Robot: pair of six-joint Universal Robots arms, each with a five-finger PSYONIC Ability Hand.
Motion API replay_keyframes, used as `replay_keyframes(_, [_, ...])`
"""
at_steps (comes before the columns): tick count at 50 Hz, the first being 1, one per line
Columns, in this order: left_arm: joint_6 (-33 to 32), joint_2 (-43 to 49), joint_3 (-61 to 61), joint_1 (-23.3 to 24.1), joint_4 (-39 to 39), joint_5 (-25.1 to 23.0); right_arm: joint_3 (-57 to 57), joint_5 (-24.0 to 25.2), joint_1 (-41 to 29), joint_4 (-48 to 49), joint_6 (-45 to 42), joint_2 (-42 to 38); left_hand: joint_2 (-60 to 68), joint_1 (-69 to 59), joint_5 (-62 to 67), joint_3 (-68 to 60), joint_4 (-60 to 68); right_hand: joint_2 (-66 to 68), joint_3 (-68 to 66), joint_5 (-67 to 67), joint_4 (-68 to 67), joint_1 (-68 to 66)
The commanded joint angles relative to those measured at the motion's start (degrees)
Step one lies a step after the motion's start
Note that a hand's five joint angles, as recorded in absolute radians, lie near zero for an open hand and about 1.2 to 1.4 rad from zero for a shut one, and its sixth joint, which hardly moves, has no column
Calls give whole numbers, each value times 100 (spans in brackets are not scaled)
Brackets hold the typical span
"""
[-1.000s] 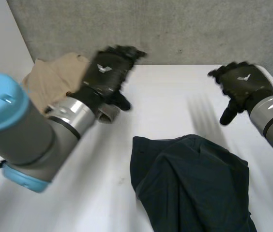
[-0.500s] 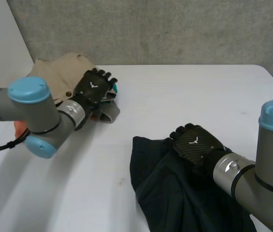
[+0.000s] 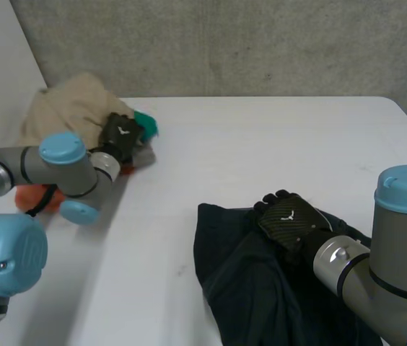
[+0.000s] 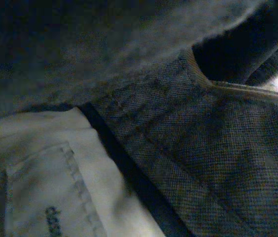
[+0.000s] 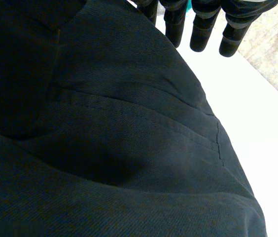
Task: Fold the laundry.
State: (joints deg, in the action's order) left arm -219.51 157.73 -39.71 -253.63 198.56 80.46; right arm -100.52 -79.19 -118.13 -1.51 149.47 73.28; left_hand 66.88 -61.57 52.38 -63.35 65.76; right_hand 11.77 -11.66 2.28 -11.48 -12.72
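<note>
Left hand (image 3: 120,135) nearer beige pile (image 3: 66,108), white table (image 3: 261,151)

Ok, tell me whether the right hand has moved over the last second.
Yes. The right hand came from above the far right corner of the white table down onto the crumpled dark navy garment.

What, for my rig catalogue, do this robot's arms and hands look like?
The left arm and right arm are grey cylinders with round light-blue caps and silver wrist rings. The left hand and right hand are black, with a carbon-weave back bearing a small white emblem. The right hand's fingers are rounded black segments.
</note>
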Motion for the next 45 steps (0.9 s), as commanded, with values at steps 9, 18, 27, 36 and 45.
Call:
replay_keyframes(9, [-1665, -744, -466, -1048, 1036, 1420, 32, 18, -8, -7, 4, 11, 1312, -1843, 1762, -1665, 1424, -177, 166, -228, 148, 272])
replay_keyframes(18, [-1490, -1261, -1730, -742, 1080, 1315, 67, 9, 9, 1, 12, 11, -4694, 4162, -4243, 4340, -4581, -177, 166, -228, 148, 272])
replay_keyframes(27, [-778, -2114, -2839, -108, 1001, 1191, 120, -8, 9, 1, 39, 28, -5600, 5068, -5149, 5246, -5487, -177, 166, -228, 148, 272])
replay_keyframes(36, [64, -3817, -4007, 375, 677, 1182, 454, -35, -8, -86, 337, 169, -5566, 5034, -5116, 5212, -5454, -177, 166, -228, 148, 272])
replay_keyframes(45, [1576, -4945, -4747, 1271, -466, 989, 989, -17, 88, -955, 408, 520, -5566, 5034, -5116, 5212, -5454, -177, 166, -228, 148, 272])
